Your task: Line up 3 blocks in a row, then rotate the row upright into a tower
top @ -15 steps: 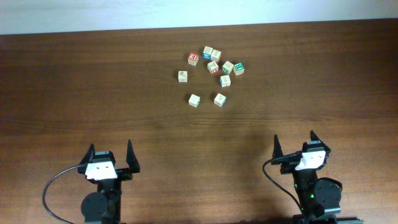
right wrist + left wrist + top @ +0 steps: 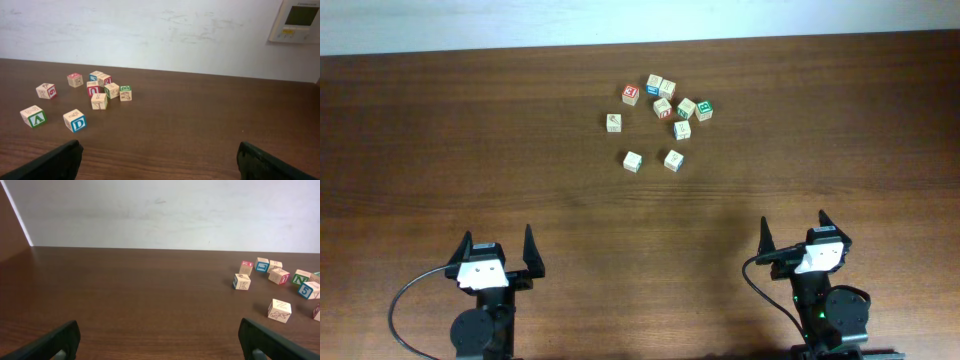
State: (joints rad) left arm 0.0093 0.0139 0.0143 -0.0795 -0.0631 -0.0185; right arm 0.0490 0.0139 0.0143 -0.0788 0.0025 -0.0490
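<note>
Dark wood bench (image 2: 470, 130) up against a plain white wall (image 2: 160, 210). The three pale blocks (image 2: 633, 160) sit on the near and left fringe of a loose bunch of alphabet cubes (image 2: 663, 106) toward the far middle. The left gripper (image 2: 497, 237) and right gripper (image 2: 793, 221) hang at the near edge, jaws spread wide, grasping nothing, well apart from the cubes.
</note>
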